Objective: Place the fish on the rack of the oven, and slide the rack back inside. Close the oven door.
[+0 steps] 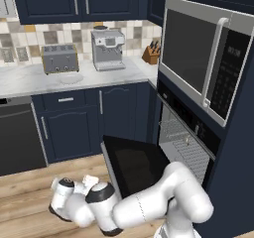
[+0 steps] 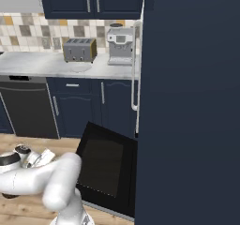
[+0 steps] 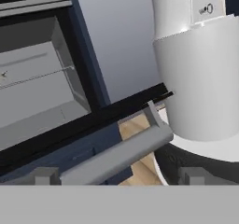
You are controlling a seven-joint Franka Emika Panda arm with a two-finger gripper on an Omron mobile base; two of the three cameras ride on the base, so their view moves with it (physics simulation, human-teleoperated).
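The oven (image 1: 191, 133) stands open, its black oven door (image 1: 136, 162) dropped flat towards me. The wire rack (image 1: 191, 150) lies inside the cavity. A small greyish shape on the rack, apparently the fish (image 1: 187, 140), also appears on the rack (image 3: 42, 73) as the fish (image 3: 3, 74) in the hand view. My gripper (image 3: 119, 177) is open and empty, low near the floor left of the door, just short of the door's silver bar handle (image 3: 116, 153). My arm is folded, with the gripper (image 1: 92, 179) beside the door's front corner.
A steel-framed microwave (image 1: 208, 58) sits above the oven. The counter (image 1: 30, 81) carries a toaster (image 1: 59, 58), a coffee machine (image 1: 107, 48), a knife block (image 1: 151, 53) and a white plate (image 1: 69, 78). A black dishwasher (image 1: 17, 138) stands at the left. Wooden floor (image 1: 30, 202) lies around the arm.
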